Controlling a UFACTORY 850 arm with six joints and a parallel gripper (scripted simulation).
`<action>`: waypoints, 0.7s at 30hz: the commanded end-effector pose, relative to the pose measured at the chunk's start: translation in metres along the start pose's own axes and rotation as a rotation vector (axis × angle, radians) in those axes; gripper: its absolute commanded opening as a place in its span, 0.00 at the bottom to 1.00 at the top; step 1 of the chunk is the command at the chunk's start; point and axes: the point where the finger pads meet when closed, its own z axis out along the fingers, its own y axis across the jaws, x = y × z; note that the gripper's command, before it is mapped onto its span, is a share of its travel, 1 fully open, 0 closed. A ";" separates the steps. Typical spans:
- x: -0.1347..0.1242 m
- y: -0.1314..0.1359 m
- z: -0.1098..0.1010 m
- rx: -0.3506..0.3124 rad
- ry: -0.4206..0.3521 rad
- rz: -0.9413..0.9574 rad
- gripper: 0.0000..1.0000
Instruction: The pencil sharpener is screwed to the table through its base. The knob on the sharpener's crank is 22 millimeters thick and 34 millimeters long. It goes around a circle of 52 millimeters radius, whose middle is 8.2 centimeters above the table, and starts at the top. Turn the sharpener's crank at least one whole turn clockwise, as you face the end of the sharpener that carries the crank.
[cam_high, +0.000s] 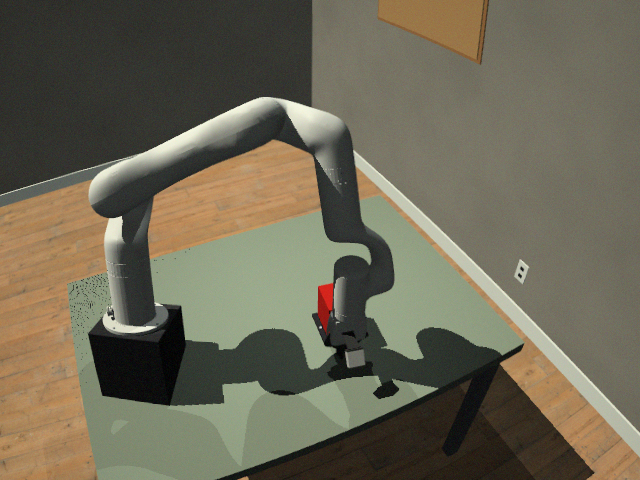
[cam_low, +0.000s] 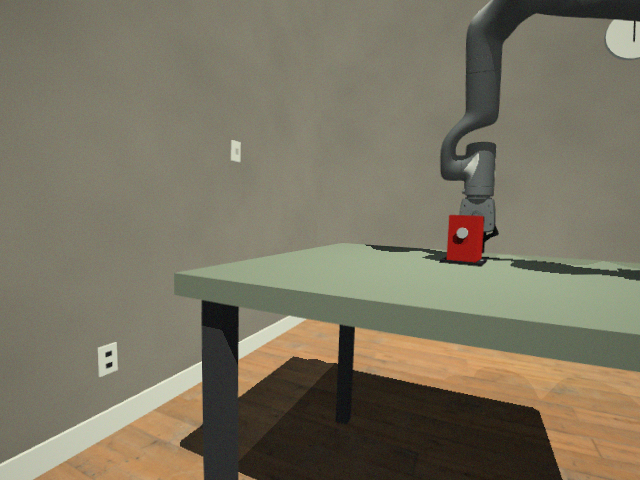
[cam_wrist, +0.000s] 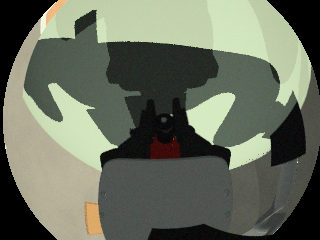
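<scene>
The red pencil sharpener (cam_high: 325, 304) stands on a dark base on the green table, mostly hidden behind my wrist in the top view. The exterior view shows its far end (cam_low: 465, 238) with a grey round hub. My gripper (cam_high: 345, 345) points down just in front of the sharpener's crank end, low near the table. Its fingers are on either side of the crank knob, which is visible between them in the wrist view. In the wrist view the dark fingers stand around a small dark knob above a red patch of the sharpener (cam_wrist: 164, 148). The crank arm itself is hidden.
The arm's black pedestal (cam_high: 136, 355) stands at the table's near left. The table's front edge (cam_high: 361, 423) lies close below the gripper. A small dark shadow patch (cam_high: 385, 390) lies on the table nearby. A wall runs along the right.
</scene>
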 end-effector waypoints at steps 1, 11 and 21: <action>0.000 0.004 -0.002 0.002 0.001 0.000 0.00; 0.000 0.021 -0.011 0.002 0.001 0.000 0.00; 0.000 0.036 -0.031 0.002 0.001 0.000 0.00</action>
